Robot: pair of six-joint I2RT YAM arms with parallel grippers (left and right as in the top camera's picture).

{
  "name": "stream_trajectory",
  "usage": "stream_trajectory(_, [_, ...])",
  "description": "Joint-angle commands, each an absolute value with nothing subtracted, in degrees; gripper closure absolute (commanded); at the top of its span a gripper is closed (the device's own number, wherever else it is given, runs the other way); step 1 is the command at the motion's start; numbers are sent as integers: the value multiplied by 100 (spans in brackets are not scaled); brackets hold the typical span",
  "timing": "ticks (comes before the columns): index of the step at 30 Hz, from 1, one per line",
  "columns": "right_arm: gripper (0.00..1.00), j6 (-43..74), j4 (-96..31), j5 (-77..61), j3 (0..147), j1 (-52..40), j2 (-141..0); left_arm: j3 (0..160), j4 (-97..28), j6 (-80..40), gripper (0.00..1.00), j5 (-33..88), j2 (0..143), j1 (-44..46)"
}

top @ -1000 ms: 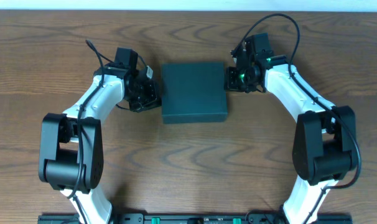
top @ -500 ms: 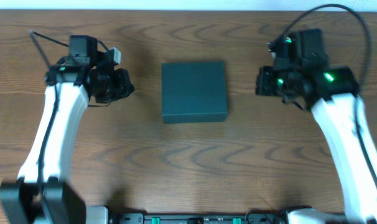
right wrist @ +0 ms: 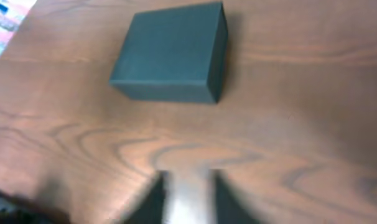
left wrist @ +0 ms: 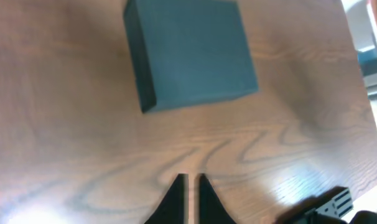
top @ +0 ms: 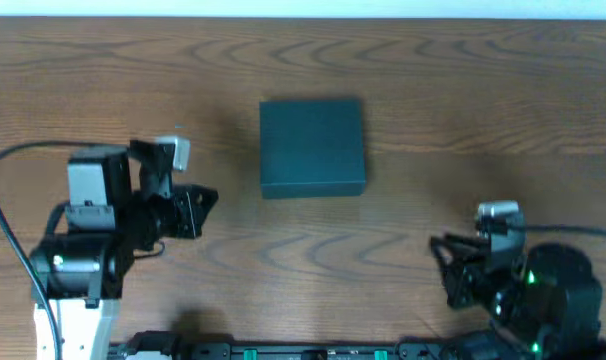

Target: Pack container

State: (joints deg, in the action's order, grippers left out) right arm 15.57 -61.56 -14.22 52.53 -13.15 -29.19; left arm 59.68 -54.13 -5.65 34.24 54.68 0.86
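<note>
The container (top: 312,147) is a dark teal-green box. It sits on the wooden table with its lid down flat, and nothing inside shows. It also shows in the left wrist view (left wrist: 190,53) and in the right wrist view (right wrist: 170,53). My left gripper (top: 205,200) hangs to the lower left of the box, well clear of it, with its fingers (left wrist: 193,182) shut and empty. My right gripper (top: 443,265) is near the front right of the table, far from the box. Its fingers (right wrist: 190,180) are blurred, a little apart and empty.
The wooden table (top: 433,90) runs to a pale back edge. A dark rail (top: 313,352) lies along the front edge between the arm bases. Coloured clutter (right wrist: 5,18) shows off the table's edge in the right wrist view.
Both arms have drawn back from the sides of the box toward the front of the table, the left to the lower left, the right to the lower right. The box has not moved.
</note>
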Motion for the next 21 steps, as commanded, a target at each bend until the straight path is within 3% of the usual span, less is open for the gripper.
stream_trajectory(1, [1, 2023, -6198, -1719, 4989, -1369, -2602, 5653, -5393, -1409, 5, 3214, 5354, 93])
stream_trajectory(4, [1, 2392, -6344, -1719, 4974, -1369, -2571, 5638, -5441, -1881, 5, 3214, 5384, 93])
stream_trajectory(21, [1, 2394, -6396, -1695, 4971, -1369, -2576, 5638, -5468, -1826, 5, 3035, 5168, 69])
